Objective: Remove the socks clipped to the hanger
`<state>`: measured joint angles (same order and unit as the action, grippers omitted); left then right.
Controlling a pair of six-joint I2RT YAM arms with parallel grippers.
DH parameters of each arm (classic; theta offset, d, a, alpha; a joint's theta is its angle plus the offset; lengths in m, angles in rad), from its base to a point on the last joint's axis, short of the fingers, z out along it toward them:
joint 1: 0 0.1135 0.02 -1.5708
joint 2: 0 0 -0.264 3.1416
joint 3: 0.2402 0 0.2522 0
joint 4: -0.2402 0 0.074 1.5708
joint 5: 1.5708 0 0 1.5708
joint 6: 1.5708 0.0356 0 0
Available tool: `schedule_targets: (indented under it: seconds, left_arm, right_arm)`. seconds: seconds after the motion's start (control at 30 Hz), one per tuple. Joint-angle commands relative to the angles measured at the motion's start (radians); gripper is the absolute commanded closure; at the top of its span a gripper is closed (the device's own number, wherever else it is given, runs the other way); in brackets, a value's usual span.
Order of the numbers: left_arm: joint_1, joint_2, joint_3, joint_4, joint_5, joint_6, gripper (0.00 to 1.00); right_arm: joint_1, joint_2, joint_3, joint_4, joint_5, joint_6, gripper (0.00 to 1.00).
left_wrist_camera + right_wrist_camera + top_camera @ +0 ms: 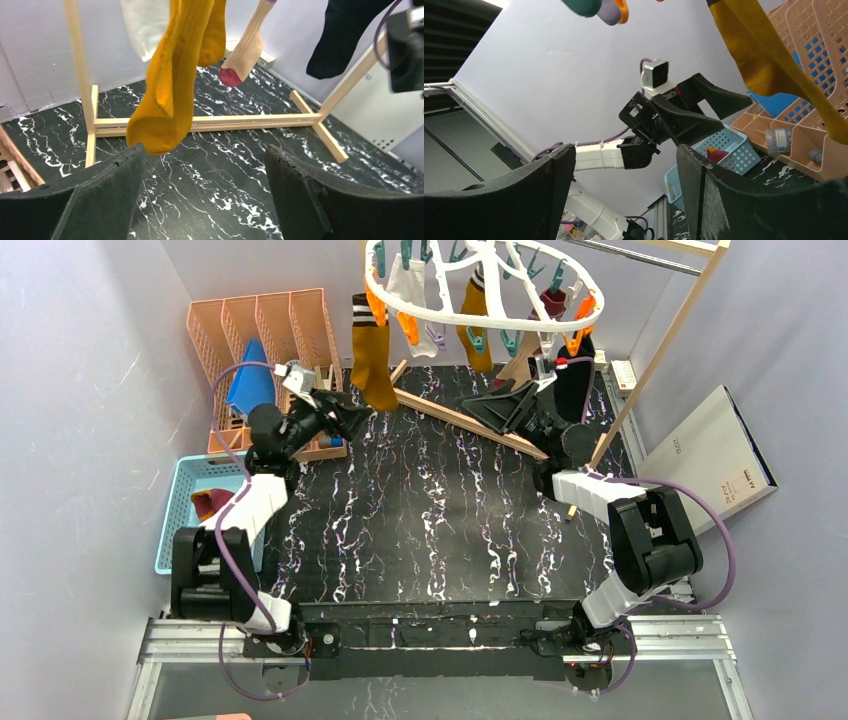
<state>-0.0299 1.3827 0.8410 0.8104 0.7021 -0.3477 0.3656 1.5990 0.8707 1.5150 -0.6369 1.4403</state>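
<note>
The white oval hanger with orange and teal clips hangs at the top. Clipped to it are a mustard sock, a grey-white sock, a second mustard sock, a maroon sock and a black sock. My left gripper is open and empty, just below and left of the mustard sock, whose toe hangs by the left finger. My right gripper is open and empty, below the ring. In the right wrist view the mustard sock hangs at upper right.
The wooden frame with a metal rod stands on the black marbled mat. A peach rack is at the back left. A blue basket at the left holds a maroon sock. A white box leans at the right.
</note>
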Motion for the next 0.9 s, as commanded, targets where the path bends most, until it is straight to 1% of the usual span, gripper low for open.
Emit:
schedule_targets:
  seconds: [0.0,0.2,0.27,0.43,0.57,0.7,0.87]
  left_arm:
    - [-0.041,0.097,0.089,0.078,-0.059,0.171,0.14]
    - [-0.059,0.221,0.157,0.077,-0.178,0.261,0.14]
    - [-0.064,0.256,0.180,0.082,-0.163,0.271,0.15]
    - [-0.091,0.344,0.227,0.135,-0.069,0.243,0.15]
    - [-0.124,0.394,0.258,0.142,-0.015,0.248,0.15]
    - [-0.150,0.438,0.287,0.142,0.012,0.253,0.15]
    - [-0.168,0.495,0.324,0.142,0.004,0.266,0.15]
  right_arm:
    - [-0.004,-0.051,-0.019,0.231,-0.016,-0.035,0.19]
    - [-0.004,-0.069,-0.039,0.200,-0.016,-0.060,0.18]
    - [-0.004,-0.059,-0.036,0.205,-0.017,-0.059,0.18]
    - [-0.005,-0.027,-0.024,0.222,-0.018,-0.050,0.18]
    - [-0.004,-0.010,-0.019,0.225,-0.020,-0.050,0.18]
    - [-0.005,0.009,-0.011,0.226,-0.022,-0.051,0.18]
    - [-0.005,0.037,0.001,0.233,-0.023,-0.047,0.18]
